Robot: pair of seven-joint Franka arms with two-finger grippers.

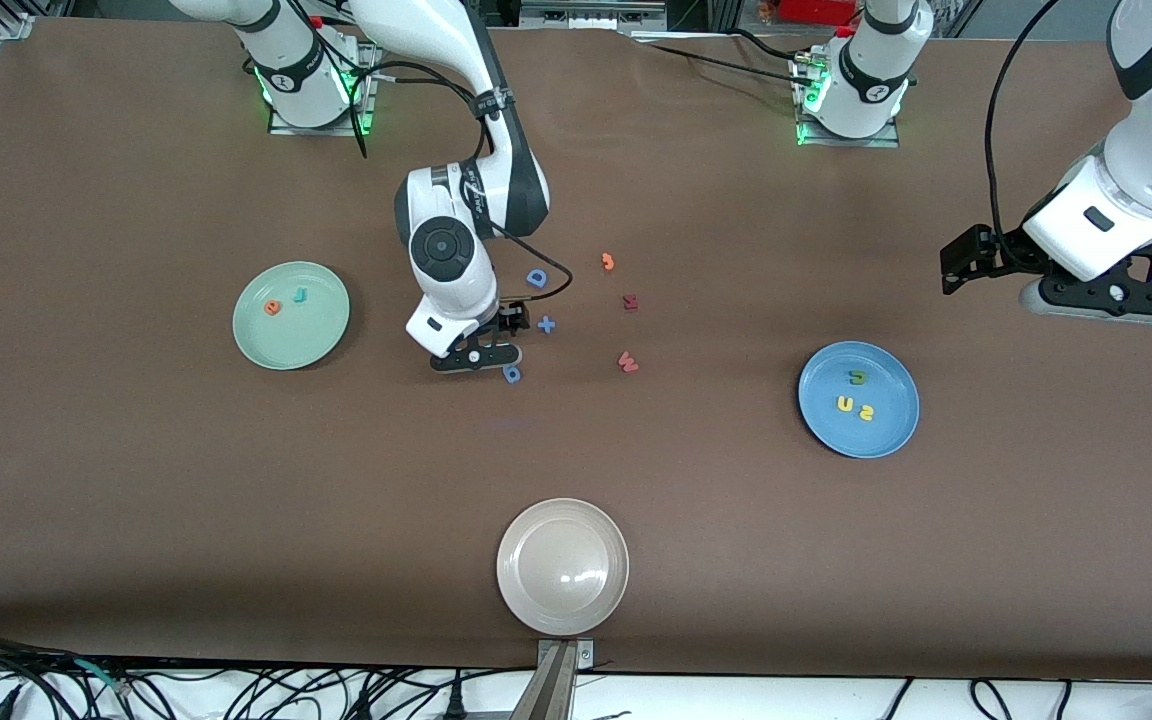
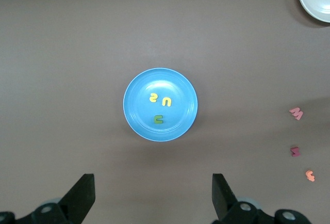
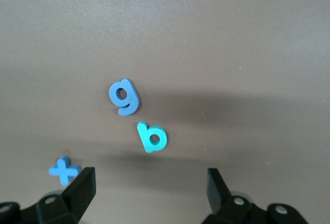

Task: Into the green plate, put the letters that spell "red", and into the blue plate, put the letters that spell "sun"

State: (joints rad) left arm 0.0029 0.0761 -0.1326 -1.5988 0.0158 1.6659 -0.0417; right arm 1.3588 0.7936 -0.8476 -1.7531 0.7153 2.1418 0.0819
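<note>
- The teal "d" [image 3: 152,137] is the last piece missing from "red". It lies flat on the table [image 1: 136,480], right under the right gripper [image 1: 477,357].
- The right gripper's fingers are spread wide with nothing between them. My guess is it's lined up to drop down and pinch the "d".
- The orange "e" [image 1: 272,308] and teal "r" [image 1: 300,295] already sit in the green plate [image 1: 291,345], well apart from the "d", toward the right arm's end of the table.
- The blue plate [image 1: 896,435] looks done: yellow "s" [image 1: 866,412], yellow "u" [image 1: 844,403] and dark green "n" [image 1: 857,377] all lie inside it.
- The left gripper [image 1: 1101,298] hangs in the air by its end of the table, wide open and empty; that arm is just waiting.
- One annoyance is the blue "g" [image 3: 124,96], just beside the "d", so a sloppy pinch could nudge it or grab it too. The blue plus sign [image 3: 64,170] is near too.
- The blue capital D [image 1: 536,278], red W [image 1: 627,362], dark red letter [image 1: 630,301], small orange piece [image 1: 608,262] and cream plate [image 1: 562,615] are out of the way.
</note>
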